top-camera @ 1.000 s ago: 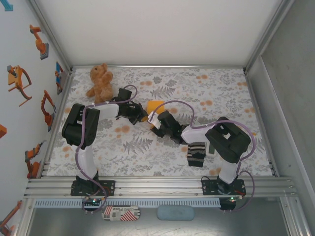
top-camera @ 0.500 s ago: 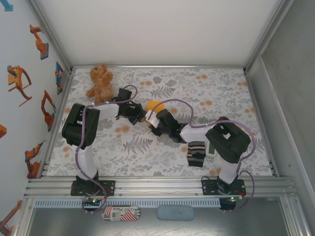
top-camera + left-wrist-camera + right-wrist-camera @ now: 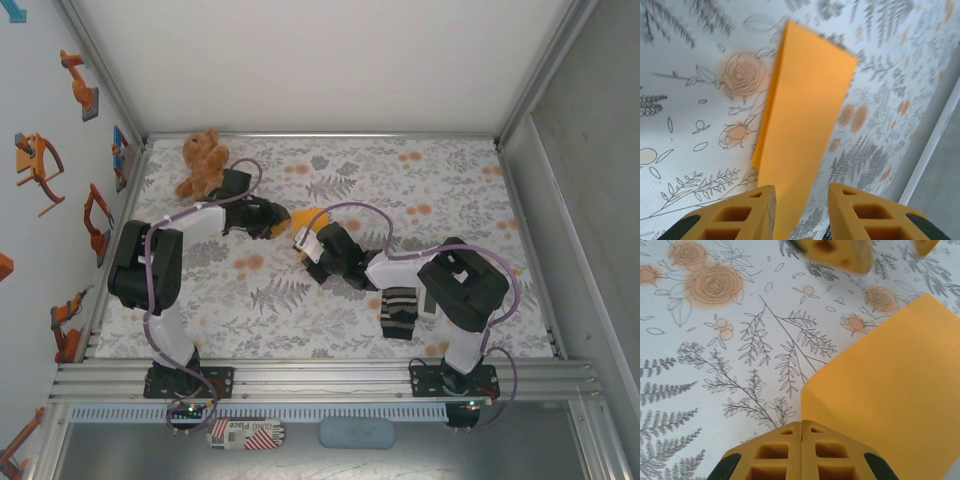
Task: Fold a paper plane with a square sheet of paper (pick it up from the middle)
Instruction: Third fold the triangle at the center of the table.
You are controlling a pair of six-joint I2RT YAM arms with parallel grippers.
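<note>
Bright, even light is thrown down from above. The white back wall (image 3: 320, 60) is washed out to a pale blank. Only soft, faint shadows are cast under the arms on the table (image 3: 450, 180). In the left wrist view the orange paper (image 3: 800, 130) is smeared at its edges. In the right wrist view the flower print is seen sharply, but the yellow fingers (image 3: 840, 252) at the top are blurred.
</note>
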